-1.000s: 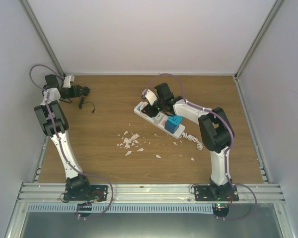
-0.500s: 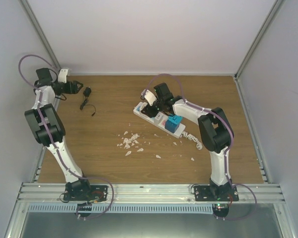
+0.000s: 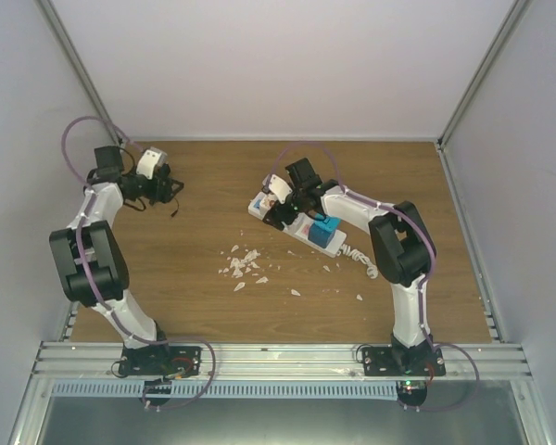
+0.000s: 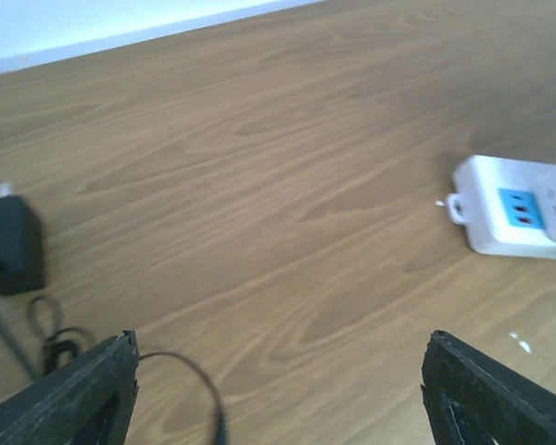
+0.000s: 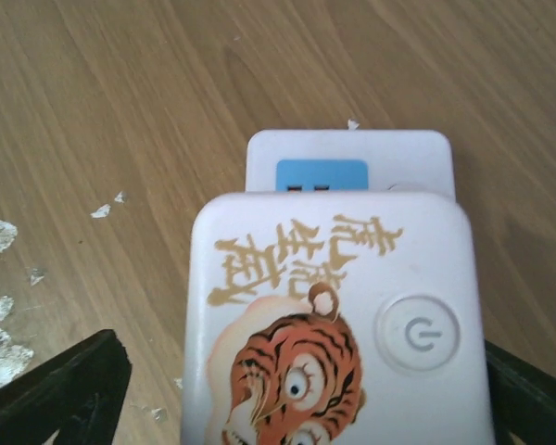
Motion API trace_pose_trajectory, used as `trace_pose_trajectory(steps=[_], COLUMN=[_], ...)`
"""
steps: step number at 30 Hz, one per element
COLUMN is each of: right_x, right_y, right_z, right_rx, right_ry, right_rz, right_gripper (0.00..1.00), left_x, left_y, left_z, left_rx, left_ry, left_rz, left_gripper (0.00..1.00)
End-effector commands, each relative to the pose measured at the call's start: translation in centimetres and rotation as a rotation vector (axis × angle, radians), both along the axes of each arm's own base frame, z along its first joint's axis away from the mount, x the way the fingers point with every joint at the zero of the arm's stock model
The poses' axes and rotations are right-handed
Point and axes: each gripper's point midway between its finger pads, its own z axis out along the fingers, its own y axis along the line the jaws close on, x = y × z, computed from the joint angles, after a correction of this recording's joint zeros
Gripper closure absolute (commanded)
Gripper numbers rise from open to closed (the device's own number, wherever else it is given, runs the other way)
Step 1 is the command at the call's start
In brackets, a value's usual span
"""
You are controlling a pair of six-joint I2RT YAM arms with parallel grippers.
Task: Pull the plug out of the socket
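Right end effector (image 5: 301, 362) splayed wide astride the glossy rounded white socket (image 5: 352, 260); left end effector (image 4: 280, 352) equally wide, empty.

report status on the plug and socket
Left fingers open, empty. Right fingers open, astride the power strip. Black plug lies loose on the table. White scraps nearby.

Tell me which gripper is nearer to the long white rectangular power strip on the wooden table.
Right. The right gripper is open, directly over the far end of the long white rectangular power strip. The left gripper is far off to its left, beside a black adapter.
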Motion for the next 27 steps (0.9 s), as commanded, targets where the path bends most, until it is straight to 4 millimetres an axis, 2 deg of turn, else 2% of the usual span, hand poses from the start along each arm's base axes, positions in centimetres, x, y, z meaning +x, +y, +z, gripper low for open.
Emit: trace_pose_trajectory(steps=[1,5,13,19,27], right_x=[-1.7,-2.2,-3.7,-6.1,-8.0], right_y=[0.3,-0.4,-3.4,-6.7,-10.2], right_z=[2.8,4.6,5.0,5.4,6.3], right_rx=[0.019,0.017,-0.092,-0.083,-0.017], right_ry=[0.003,-0.031,-0.042,-0.008,0.004], right_rz=[0.038,0.044,0.044,0.040,-0.010], right_gripper=[0.05,0.03,0.03,0.01,0.00], left_x=[-1.6,-3.3,-5.2,-6.6,-5.8], left_y=[-4.5,-8.7,-13.2,-17.3,-22.9], left_z=[2.4,2.8,5.0,3.3,1.1], left_rx=[0.054,0.124,0.139,0.150,0.010], left_ry=[-0.110,-0.139,-0.222,-0.183,-0.064], left_rz=[-0.143,-0.264,-0.414,-0.578,-0.741], left_gripper=[0.13,0.01,0.01,0.01,0.01])
